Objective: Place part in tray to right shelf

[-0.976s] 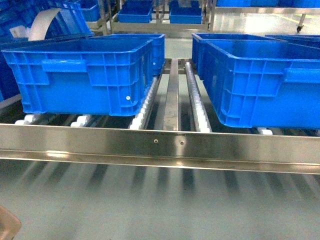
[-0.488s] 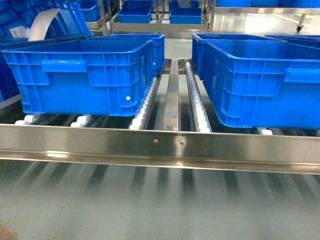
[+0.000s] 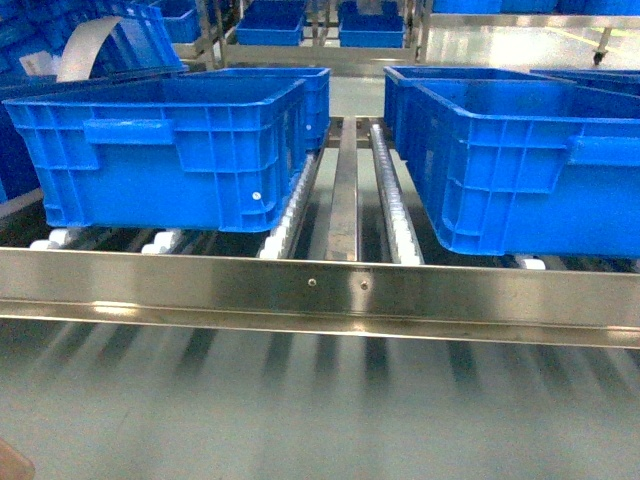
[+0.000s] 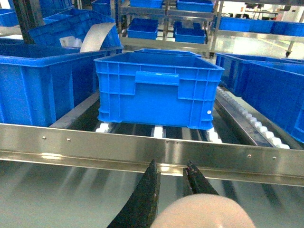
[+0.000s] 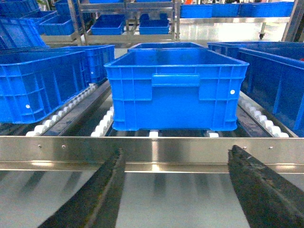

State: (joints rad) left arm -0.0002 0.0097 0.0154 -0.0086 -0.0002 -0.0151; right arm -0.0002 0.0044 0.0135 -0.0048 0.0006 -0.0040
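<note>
The right shelf shows as a brushed-steel front rail point(image 3: 320, 290) with white roller lanes point(image 3: 400, 225) behind it. My left gripper point(image 4: 171, 164) hangs just below that rail point(image 4: 142, 149), its dark fingers drawn close together. A blurred, rounded cream-beige thing, the part point(image 4: 204, 213), is held at their base, hiding the lower right finger. A sliver of the same beige part point(image 3: 8, 462) shows in the head view's bottom-left corner. My right gripper point(image 5: 176, 156) is open wide with nothing between its fingers, below the rail point(image 5: 152, 152). The part is in my left gripper.
Large blue crates stand on the rollers: one at the left point(image 3: 165, 150), one at the right point(image 3: 520, 160), with a bare lane point(image 3: 345, 190) between them. More crates and racks point(image 3: 300, 25) fill the background. Grey floor point(image 3: 320, 410) lies below the rail.
The beige part at the head view's bottom left has sunk lower and shows less. The crates and shelf look the same.
</note>
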